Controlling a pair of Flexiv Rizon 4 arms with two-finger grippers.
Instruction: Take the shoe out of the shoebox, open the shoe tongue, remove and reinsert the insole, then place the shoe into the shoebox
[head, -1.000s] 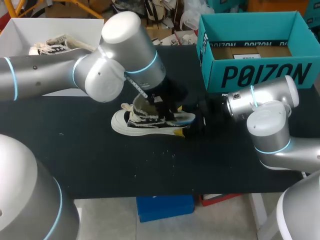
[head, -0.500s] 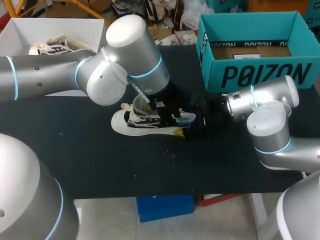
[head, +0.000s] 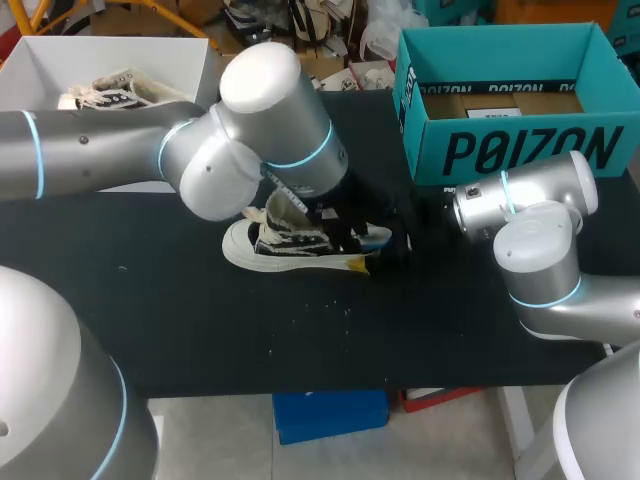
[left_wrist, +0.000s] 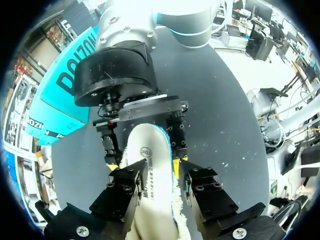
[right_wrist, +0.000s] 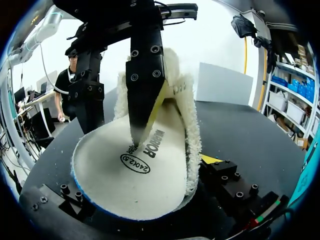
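Observation:
A black-and-white sneaker (head: 285, 245) lies on its sole mid-table, toe toward my left. Its white insole (right_wrist: 135, 175), blue underneath, sticks out over the heel. My left gripper (left_wrist: 160, 172) comes down into the shoe's mouth and is part open at the insole (left_wrist: 150, 150), one finger (right_wrist: 142, 100) pressing on its top beside the fleece lining. My right gripper (head: 398, 238) sits at the heel, fingers wide and against both sides of the shoe. The teal shoebox (head: 520, 150) stands open at the back right.
A white box (head: 40, 60) at the back left holds another sneaker (head: 105, 90). The black tabletop (head: 200, 320) shows bare in front of the shoe. My left arm's big elbow hangs over the shoe's toe half.
My left arm has shifted a little to the right, toward the heel. The shoe and my right arm have stayed where they were.

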